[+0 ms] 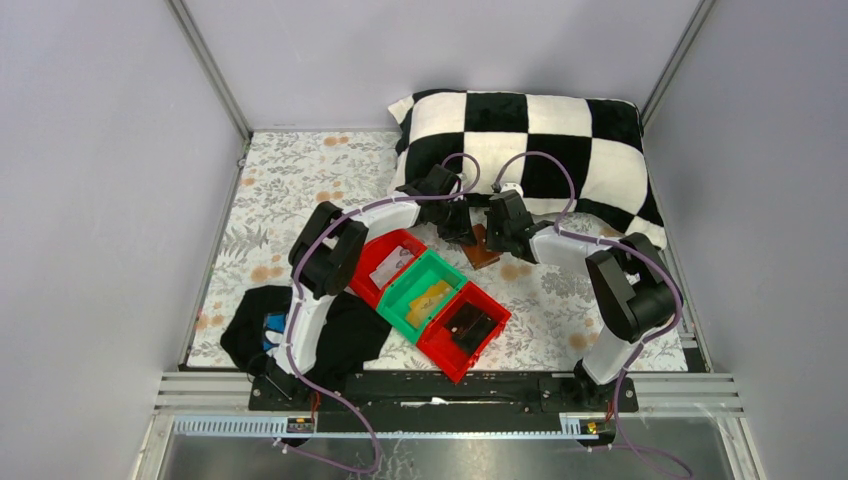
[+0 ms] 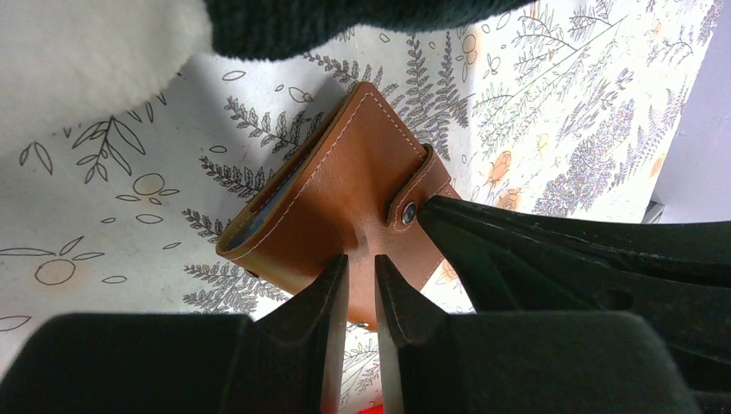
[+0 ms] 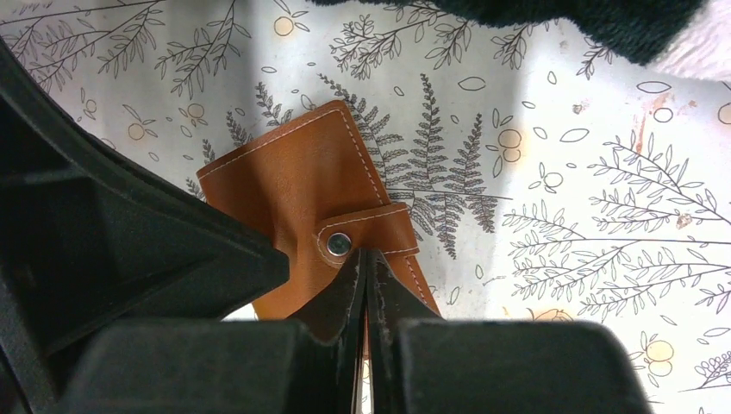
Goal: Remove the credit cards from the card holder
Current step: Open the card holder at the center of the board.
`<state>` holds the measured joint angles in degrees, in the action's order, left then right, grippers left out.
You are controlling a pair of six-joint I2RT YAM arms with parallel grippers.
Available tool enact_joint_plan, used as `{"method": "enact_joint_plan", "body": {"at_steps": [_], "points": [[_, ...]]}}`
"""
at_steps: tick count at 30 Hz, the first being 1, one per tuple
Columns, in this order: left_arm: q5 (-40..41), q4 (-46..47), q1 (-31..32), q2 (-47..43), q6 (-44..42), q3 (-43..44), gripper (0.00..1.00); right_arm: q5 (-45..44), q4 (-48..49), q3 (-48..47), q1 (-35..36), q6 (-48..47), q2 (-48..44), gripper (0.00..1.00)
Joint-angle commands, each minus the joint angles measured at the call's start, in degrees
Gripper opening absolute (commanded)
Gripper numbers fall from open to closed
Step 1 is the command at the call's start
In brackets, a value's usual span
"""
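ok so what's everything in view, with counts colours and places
card holder: 1, reddish-brown, snapped shut, between the hands
bins: 3, red, green, red, row mid-table
flat piece: 1, yellow-tan, in green bin
boxy object: 1, black, in near red bin
pale pieces: count unclear, whitish, in far red bin
pillow: 1, black-and-white checks, far edge
cloth heap: 1, black, near left
tablecloth: 1, white floral, covering the table
left hand: 1, black, nearly shut, tips at the card holder's face
right hand: 1, black, shut, tips at the strap

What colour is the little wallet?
The card holder is tan-brown with pale stitching, clearest in the left wrist view.
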<state>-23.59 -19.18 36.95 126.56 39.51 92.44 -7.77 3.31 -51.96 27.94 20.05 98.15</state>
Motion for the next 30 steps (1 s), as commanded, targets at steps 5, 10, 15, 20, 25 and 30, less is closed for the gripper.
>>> {"method": "enact_joint_plan", "body": {"at_steps": [5, 10, 15, 20, 25, 30], "points": [[1.01, -1.90, -0.49, 2.55, -1.69, -1.03, 0.22, -4.03, -2.74, -0.38, 0.30, 0.63, -2.37, 0.00], [0.61, -2.02, -0.64, 2.59, -1.97, -1.34, 0.22, -1.14, -1.94, -0.94, 0.34, -0.46, -4.63, 0.09], [1.58, -1.76, -0.87, -1.96, -1.87, -2.17, 0.23, -0.85, -1.80, -2.10, 0.27, -3.39, -4.64, 0.29], [2.82, -0.76, -1.85, -6.68, 0.13, -3.70, 0.28, 0.99, -1.64, -3.67, 0.29, -5.67, -2.72, 0.41], [3.40, -0.62, -2.61, -6.58, 2.47, -4.49, 0.28, 2.50, -0.43, -5.04, 0.40, -8.60, -0.52, 0.48], [3.38, -0.52, -3.45, -5.40, 4.07, -5.23, 0.28, 2.85, 0.66, -5.39, 0.52, -9.99, 2.01, 0.49]]}}
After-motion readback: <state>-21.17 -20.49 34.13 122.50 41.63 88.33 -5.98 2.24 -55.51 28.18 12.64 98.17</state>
